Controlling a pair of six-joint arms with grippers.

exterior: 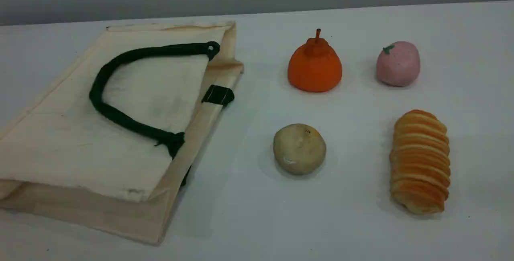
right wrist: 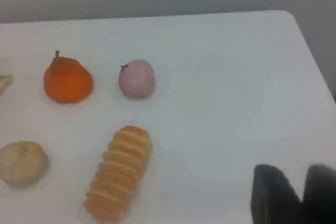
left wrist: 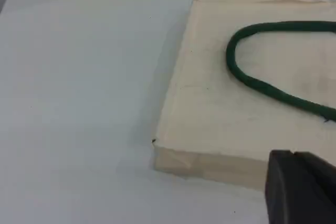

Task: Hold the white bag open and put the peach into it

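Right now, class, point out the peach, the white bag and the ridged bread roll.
peach (exterior: 398, 64), scene view, pink body.
white bag (exterior: 60, 140), scene view, flat top panel.
ridged bread roll (exterior: 420, 161), scene view, middle ridges.

The scene view looks down across the bench at a slant from fairly close, taking in the white bag at 9 o'clock and the peach at 2 o'clock. The left wrist view looks obliquely down from above the bench, its left gripper at 5 o'clock, and shares the bag's corner and green handle. The right wrist view looks from farther back over the bench's right part, sharing the peach, orange pear-shaped fruit, round bun and ridged bread roll.
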